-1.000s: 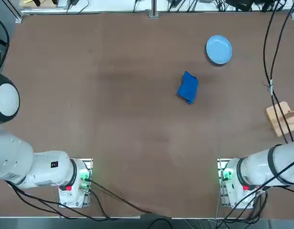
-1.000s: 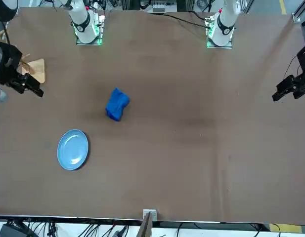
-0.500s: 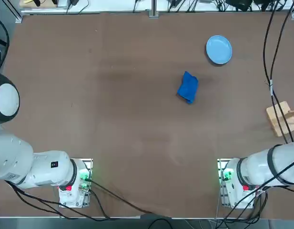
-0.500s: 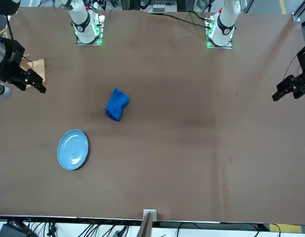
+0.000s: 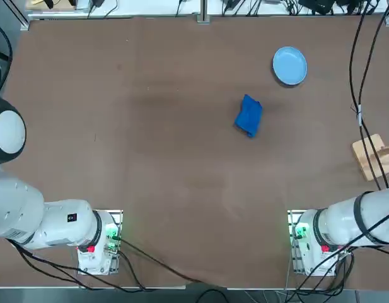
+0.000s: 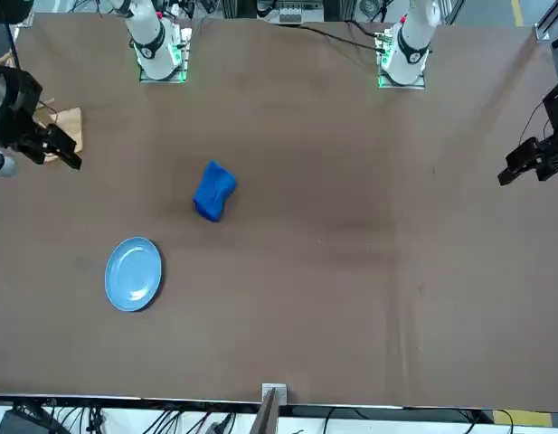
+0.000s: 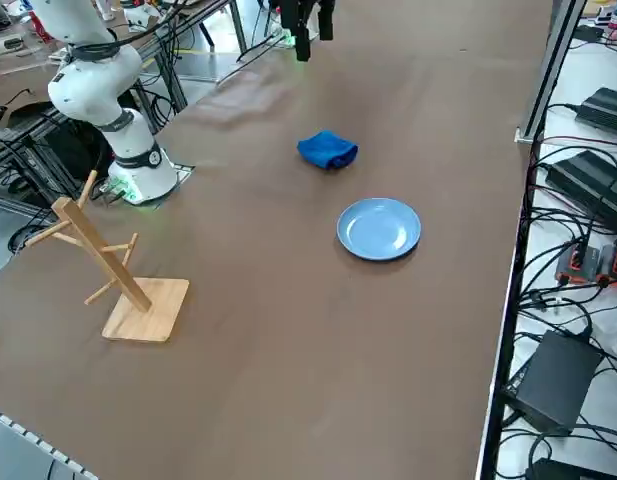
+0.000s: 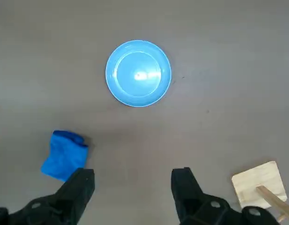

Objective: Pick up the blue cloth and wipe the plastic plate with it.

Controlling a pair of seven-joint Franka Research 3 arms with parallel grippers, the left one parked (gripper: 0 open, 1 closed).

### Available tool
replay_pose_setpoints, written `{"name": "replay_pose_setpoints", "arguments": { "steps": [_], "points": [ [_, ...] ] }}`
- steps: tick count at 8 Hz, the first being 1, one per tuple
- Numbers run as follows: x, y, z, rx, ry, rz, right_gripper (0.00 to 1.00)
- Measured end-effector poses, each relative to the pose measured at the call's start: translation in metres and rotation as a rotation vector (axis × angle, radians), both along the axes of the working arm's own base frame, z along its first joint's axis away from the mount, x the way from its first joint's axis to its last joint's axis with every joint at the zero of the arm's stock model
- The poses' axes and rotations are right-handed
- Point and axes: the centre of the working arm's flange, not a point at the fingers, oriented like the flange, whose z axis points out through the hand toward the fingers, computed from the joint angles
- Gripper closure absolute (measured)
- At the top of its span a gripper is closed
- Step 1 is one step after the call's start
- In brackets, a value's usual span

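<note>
Blue cloth (image 5: 249,115) lies crumpled near the table's (image 5: 150,126) middle, with the plastic plate (image 5: 289,65) just beyond it to the right, apart. Right gripper (image 8: 133,183) hangs high above both, fingers spread and holding nothing. A wooden rack (image 5: 373,157) stands farthest right.

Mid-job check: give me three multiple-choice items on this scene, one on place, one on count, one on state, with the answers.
1. The blue cloth lies:
A. on the plastic plate
B. on the table, apart from the plate
C. in the right pincer

2. Plates on the table:
A. one
B. two
C. three

3. The right pincer is:
A. shut on the cloth
B. shut, empty
C. open, empty

Answers: 1 B, bare table shows between cloth and plate. 2 A, only one round light-blue plate. 3 C, wrist view shows its fingers spread, nothing between.
</note>
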Motion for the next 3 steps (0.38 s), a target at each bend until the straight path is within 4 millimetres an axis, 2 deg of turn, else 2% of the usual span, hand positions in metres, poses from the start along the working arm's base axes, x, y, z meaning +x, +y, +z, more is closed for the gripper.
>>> {"name": "replay_pose_setpoints", "arguments": {
  "steps": [3],
  "points": [
    [-0.0003, -0.0002, 0.0004, 0.000, 0.000, -0.002, 0.00]
  ]
}}
